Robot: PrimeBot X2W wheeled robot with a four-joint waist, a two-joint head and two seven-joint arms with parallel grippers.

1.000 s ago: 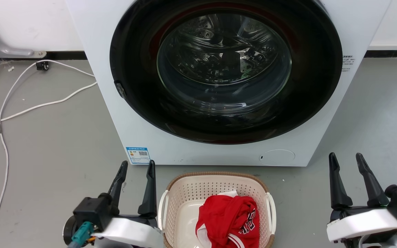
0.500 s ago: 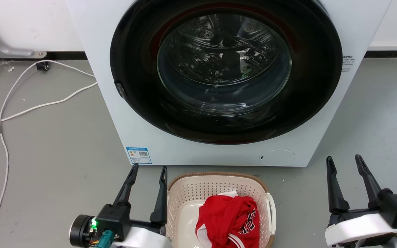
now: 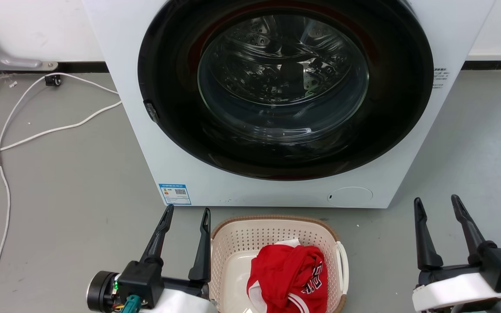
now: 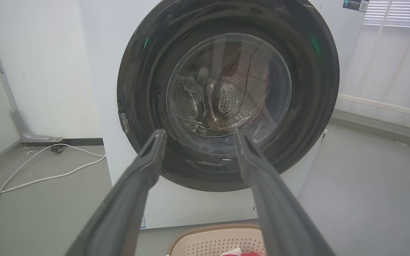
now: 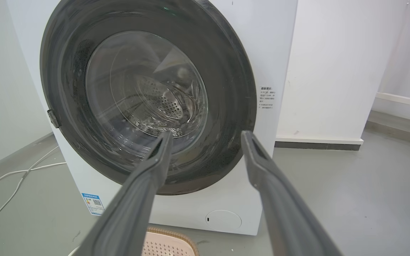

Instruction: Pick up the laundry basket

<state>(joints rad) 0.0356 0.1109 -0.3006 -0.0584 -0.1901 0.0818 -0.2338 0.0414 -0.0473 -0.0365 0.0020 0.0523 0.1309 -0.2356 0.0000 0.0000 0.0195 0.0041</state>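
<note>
The laundry basket (image 3: 250,234), cream with perforated walls and a brown rim, stands on the floor just in front of the washer, holding a red garment (image 3: 287,276). My left gripper (image 3: 188,209) is open, its right finger high above the basket, overlapping its left rim in the head view and hiding the left handle. My right gripper (image 3: 436,201) is open, well to the right of the basket's white right handle (image 3: 344,265). The left wrist view shows the basket's far rim (image 4: 212,233) low between the open fingers. In the right wrist view a corner of the basket (image 5: 171,240) sits at the bottom.
The white washer (image 3: 233,191) with its dark round door (image 3: 283,87) stands close behind the basket. White cables (image 3: 37,134) trail over the grey floor to the left. A white wall (image 5: 333,71) stands right of the washer.
My left gripper shifted right, now overlapping the basket's left side in the head view, still high above it, and its wrist rolled. The right gripper barely moved. The camera tilted slightly.
</note>
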